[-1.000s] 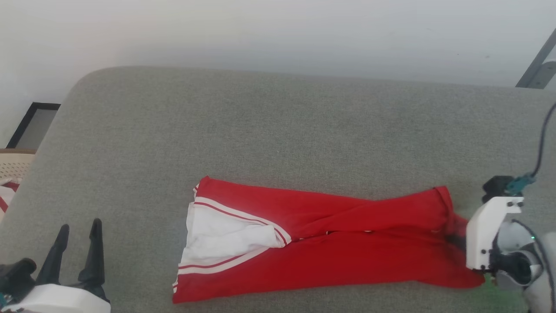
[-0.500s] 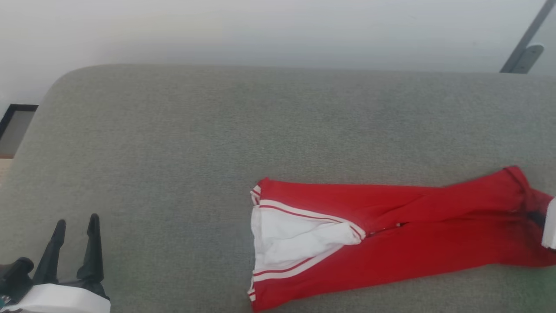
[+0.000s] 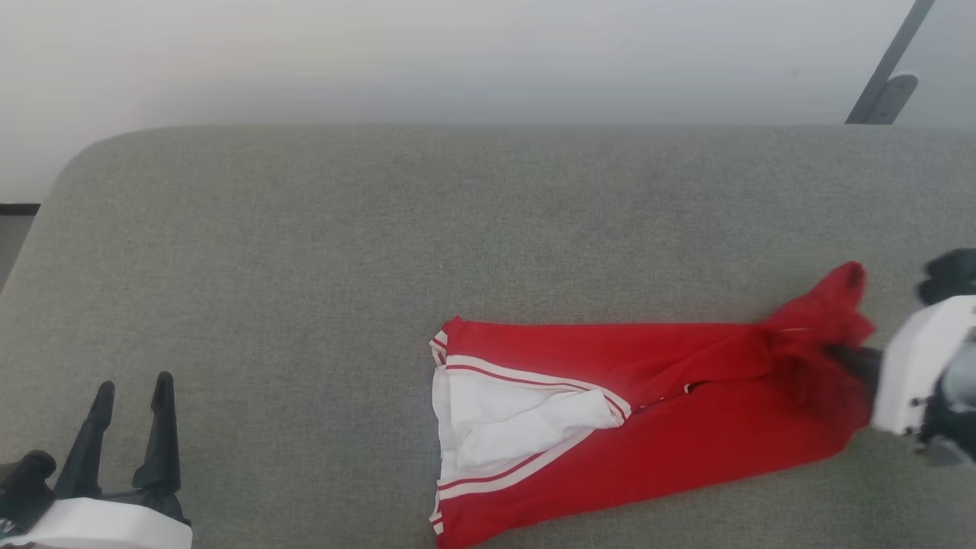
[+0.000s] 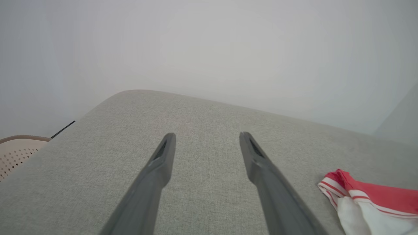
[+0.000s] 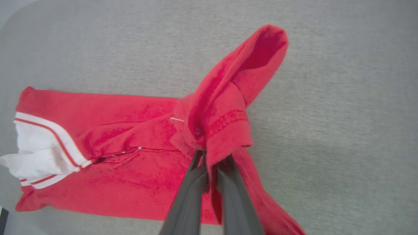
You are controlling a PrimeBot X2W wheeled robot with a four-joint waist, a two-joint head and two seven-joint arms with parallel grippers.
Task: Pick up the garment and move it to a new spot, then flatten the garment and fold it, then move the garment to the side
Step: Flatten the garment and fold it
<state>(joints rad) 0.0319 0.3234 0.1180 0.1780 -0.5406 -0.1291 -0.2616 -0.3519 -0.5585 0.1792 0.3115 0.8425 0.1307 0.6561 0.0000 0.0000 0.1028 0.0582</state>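
The garment (image 3: 610,427), a red T-shirt folded into a long band with a white sleeve (image 3: 511,419) on top at its left end, lies on the grey cushion (image 3: 381,252). My right gripper (image 3: 846,358) is shut on its right end, lifting the hem (image 5: 228,107) into a bunched peak. The right wrist view has the two fingers (image 5: 189,192) pinched together under red cloth. My left gripper (image 3: 130,396) hovers open at the lower left, far from the shirt. Its fingers (image 4: 160,166) stand apart over bare fabric, and the striped sleeve edge (image 4: 339,189) lies off to their right.
The grey cushion's rounded far edge (image 3: 488,130) meets a pale wall. A grey metal bar (image 3: 884,76) leans at the top right. A beige perforated basket (image 4: 16,150) sits past the cushion's left edge. Open cushion surface lies behind and left of the shirt.
The head camera has swung right. My right gripper has raised the shirt's right end and drawn it inward, so the band is shorter and bunched there. The left gripper has not moved.
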